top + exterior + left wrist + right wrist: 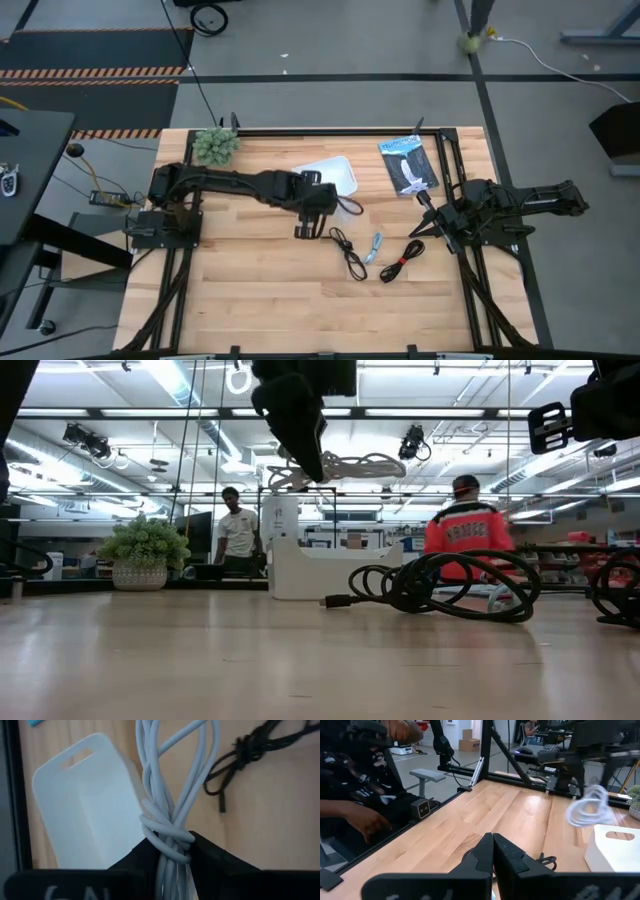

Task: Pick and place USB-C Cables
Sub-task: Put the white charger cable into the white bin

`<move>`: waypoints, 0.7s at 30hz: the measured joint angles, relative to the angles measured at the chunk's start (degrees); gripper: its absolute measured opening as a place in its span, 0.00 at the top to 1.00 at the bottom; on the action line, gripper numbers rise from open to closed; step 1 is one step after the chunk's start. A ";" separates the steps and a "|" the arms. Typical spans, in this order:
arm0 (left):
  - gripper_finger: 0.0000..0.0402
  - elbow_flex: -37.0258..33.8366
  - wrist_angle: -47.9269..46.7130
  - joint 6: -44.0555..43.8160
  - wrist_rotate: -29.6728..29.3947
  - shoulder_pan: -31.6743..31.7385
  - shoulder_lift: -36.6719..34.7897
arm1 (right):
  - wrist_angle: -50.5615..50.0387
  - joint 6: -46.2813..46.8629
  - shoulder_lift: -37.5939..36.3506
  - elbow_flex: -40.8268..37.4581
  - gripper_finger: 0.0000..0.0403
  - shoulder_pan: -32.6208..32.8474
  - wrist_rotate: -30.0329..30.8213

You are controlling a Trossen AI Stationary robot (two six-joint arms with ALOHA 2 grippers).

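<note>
Dangling lengthwise from the left gripper's (167, 851) clamped fingers, the white cable (170, 795) hangs with the white bin (330, 177) at one o'clock; right gripper (493, 851) shut, empty.

Wooden table (250, 290) is loaded with a white bin (335, 172), plant (216, 146), dark packet (408, 165), plus black (348, 251), blue-grey (374, 247) and red-tied (402, 260) cables.

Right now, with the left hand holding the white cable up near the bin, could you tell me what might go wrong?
1. The left hand pinches the white cable only at its wrapped waist, so its dangling loops could catch the white bin rim and spill out.
2. The black cable lies close below on the table; a low swing might snag it.
</note>
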 joint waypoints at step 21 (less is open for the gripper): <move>0.76 -0.50 8.75 -7.34 10.48 16.33 0.21 | 0.16 0.00 0.00 0.00 0.96 -0.02 0.00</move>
